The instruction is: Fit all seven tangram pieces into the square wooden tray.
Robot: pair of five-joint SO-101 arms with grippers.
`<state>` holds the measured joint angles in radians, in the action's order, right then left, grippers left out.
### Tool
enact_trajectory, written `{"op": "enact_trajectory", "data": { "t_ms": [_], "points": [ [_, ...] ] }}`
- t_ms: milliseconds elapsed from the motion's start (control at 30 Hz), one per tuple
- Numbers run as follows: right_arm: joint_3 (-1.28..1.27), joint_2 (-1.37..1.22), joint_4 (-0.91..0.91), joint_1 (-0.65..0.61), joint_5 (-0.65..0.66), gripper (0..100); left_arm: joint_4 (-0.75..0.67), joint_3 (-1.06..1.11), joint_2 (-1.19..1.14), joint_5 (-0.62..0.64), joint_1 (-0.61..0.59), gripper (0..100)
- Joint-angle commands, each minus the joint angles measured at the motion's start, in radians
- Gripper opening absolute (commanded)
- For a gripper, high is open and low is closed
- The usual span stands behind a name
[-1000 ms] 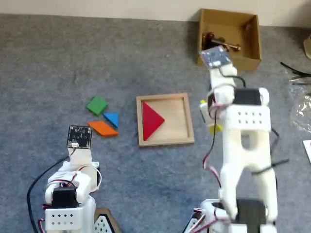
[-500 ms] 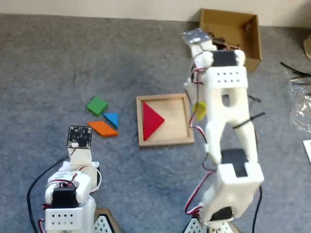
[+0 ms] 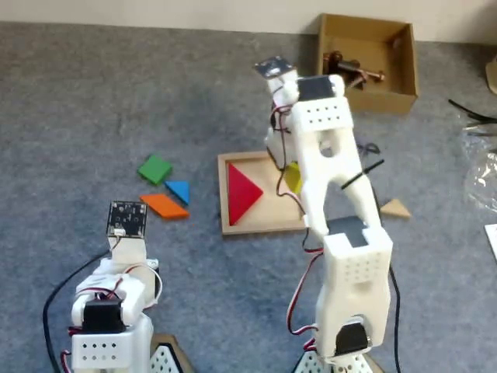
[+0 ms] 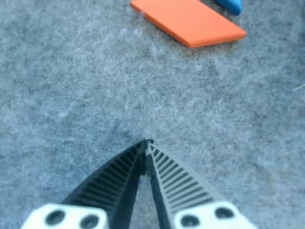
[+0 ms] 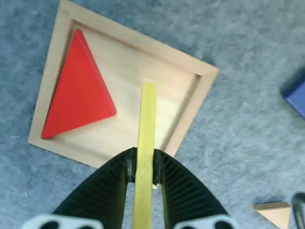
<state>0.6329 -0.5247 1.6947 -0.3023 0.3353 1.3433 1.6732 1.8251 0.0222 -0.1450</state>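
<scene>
**Edge-on: thin yellow piece (image 5: pixel 147 114) over square wooden tray (image 3: pixel 260 156)**

High view: flat red triangle (image 3: pixel 242 192) lies inside the tray. Left wrist: left gripper (image 4: pixel 147 143) is closed, empty, over fuzzy grey carpet (image 4: pixel 71 71). Right wrist: right gripper (image 5: pixel 144 157) clamps the yellow piece, long axis pointing straight out.

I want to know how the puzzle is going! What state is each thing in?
Square wooden tray: flat, mostly unfilled.
Red triangle piece: flat in the tray.
Thin yellow piece: held on edge above tray.
Right hand: shut on the yellow piece.
Left hand: shut, holding nothing.
Orange parallelogram piece: flat on carpet.
Green square piece: flat on carpet.
Blue triangle piece: flat on carpet.
Plain wooden triangle piece: flat on carpet.
Brown cardboard box: open.
</scene>
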Motion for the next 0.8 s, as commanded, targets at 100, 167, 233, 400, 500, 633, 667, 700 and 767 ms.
{"op": "enact_trajectory", "data": {
  "t_ms": [100,167,233,400,500,633,667,700,767],
  "points": [
    [0.062,-0.027,-0.048,-0.015,0.029,0.5,0.008,0.022,0.005,-0.006,-0.012,1],
    [0.064,-0.042,-0.056,-0.025,0.046,0.5,0.008,0.022,0.005,-0.006,-0.012,1],
    [0.064,-0.050,-0.070,-0.030,0.046,0.5,0.008,0.022,0.005,-0.006,-0.012,1],
    [0.062,-0.054,-0.108,-0.054,0.046,0.5,0.008,0.022,0.005,-0.006,-0.012,1],
    [0.062,-0.054,-0.114,-0.074,0.043,0.5,0.008,0.022,0.005,-0.006,-0.012,1],
    [0.056,-0.054,-0.137,-0.094,0.043,0.5,0.008,0.022,0.005,-0.006,-0.012,1],
    [0.054,-0.054,-0.147,-0.096,0.041,0.5,0.008,0.022,0.005,-0.006,-0.012,1],
    [0.054,-0.054,-0.156,-0.096,0.040,0.5,0.008,0.022,0.005,-0.006,-0.012,1],
    [0.054,-0.054,-0.166,-0.096,0.040,0.5,0.008,0.022,0.005,-0.006,-0.012,1]
  ]
}}
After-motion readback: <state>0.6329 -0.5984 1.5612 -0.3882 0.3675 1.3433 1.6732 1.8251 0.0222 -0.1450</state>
